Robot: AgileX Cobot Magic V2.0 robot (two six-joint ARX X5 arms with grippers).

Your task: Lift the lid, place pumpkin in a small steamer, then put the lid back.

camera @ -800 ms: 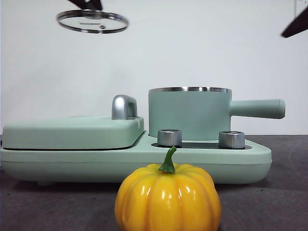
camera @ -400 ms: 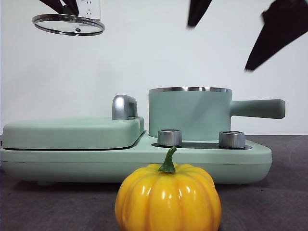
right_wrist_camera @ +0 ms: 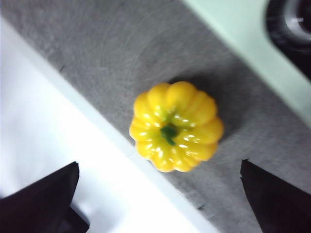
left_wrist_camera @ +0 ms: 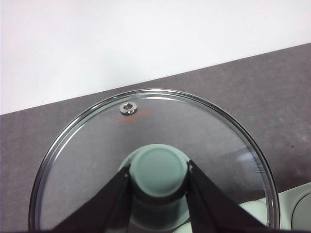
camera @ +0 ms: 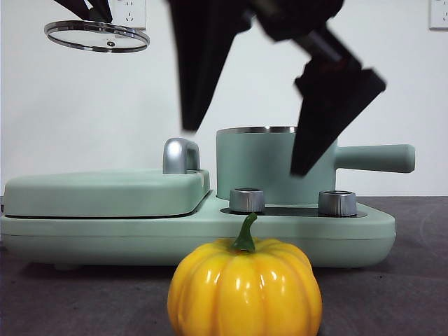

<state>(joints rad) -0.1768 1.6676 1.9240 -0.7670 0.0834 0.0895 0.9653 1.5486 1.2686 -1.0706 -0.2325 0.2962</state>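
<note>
Right gripper (camera: 276, 150) hangs above the pumpkin (camera: 244, 287), jaws spread wide, nothing between them; its wrist view looks straight down on the pumpkin (right_wrist_camera: 176, 127). That pumpkin sits upright on the dark table (camera: 406, 294), nearest the front camera, just in front of the mint-green cooker base (camera: 126, 241). Behind it on the base stands the small steamer (camera: 269, 164), uncovered, handle pointing sideways, beside the flat griddle cover (camera: 105, 192). High at the far side, the left gripper (left_wrist_camera: 159, 191) pinches the knob of the lid (left_wrist_camera: 97, 145), holding it level in the air.
</note>
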